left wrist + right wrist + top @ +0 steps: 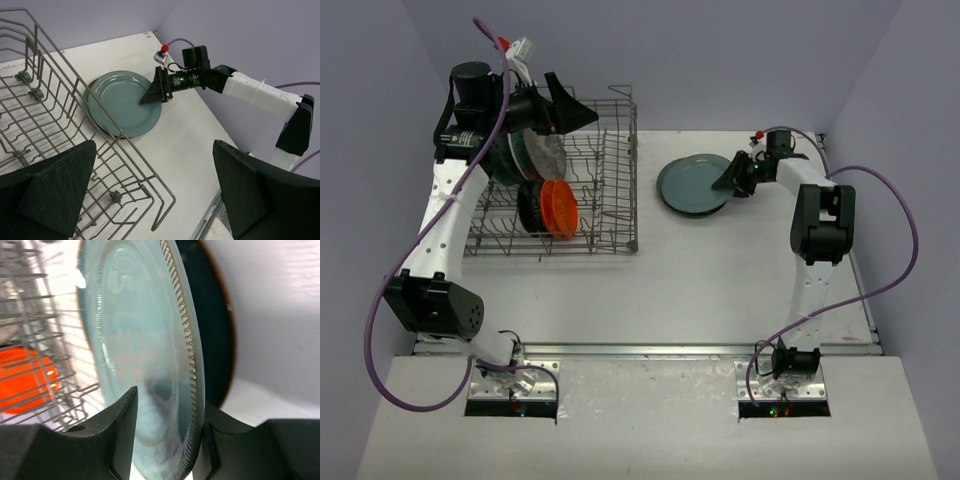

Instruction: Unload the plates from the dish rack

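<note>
The grey wire dish rack (610, 170) stands at the left. A small orange plate (560, 207) and a small black plate (532, 205) stand upright in it. Larger plates (542, 152) stand behind them, partly hidden by my left arm. My left gripper (570, 110) is open and empty above the rack's far side; its wrist view looks past the rack's corner (60, 100). The grey-blue plate (692, 185) lies on the table to the right of the rack, on top of a dark plate (220, 330). My right gripper (728, 180) is partly open around its right rim (192, 365).
The purple side walls stand close to both arms. My right arm's cable (905, 230) loops along the table's right edge. A metal rail (650, 350) runs along the near edge. The orange plate also shows through the rack wires in the right wrist view (25, 375).
</note>
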Robot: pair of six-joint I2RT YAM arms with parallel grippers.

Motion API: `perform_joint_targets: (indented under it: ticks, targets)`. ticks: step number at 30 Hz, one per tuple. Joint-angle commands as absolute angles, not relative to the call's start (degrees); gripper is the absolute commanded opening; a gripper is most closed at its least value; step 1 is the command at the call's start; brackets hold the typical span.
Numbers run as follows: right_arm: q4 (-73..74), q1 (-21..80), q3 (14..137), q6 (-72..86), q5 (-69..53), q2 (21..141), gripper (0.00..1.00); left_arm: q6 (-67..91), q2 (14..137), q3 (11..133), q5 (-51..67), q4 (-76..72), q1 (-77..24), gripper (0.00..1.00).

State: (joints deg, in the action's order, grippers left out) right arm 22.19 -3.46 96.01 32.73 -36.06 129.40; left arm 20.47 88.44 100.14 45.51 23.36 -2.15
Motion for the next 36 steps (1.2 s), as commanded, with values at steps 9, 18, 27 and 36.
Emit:
perform_joint_targets:
  ticks: [9,18,27,36]
  targets:
    - [34.0,3.1,106.6,20.2,-13.7,127.7,0.56,21.0,87.8,99.8,45.4,21.2,-2.0,1.00]
    - [35.8,6.2,108.7,16.4,-4.6,127.3,0.76,21.1,88.1,100.1,45.4,21.1,-2.0,1.00]
    - [37.1,6.2,110.0,15.8,-2.4,129.0,0.84,20.9,88.4,100.5,45.1,21.4,-2.0,1.00]
    - [37.0,6.2,110.8,16.1,-6.2,130.4,0.89,20.8,88.7,101.1,44.8,21.4,-2.0,1.00]
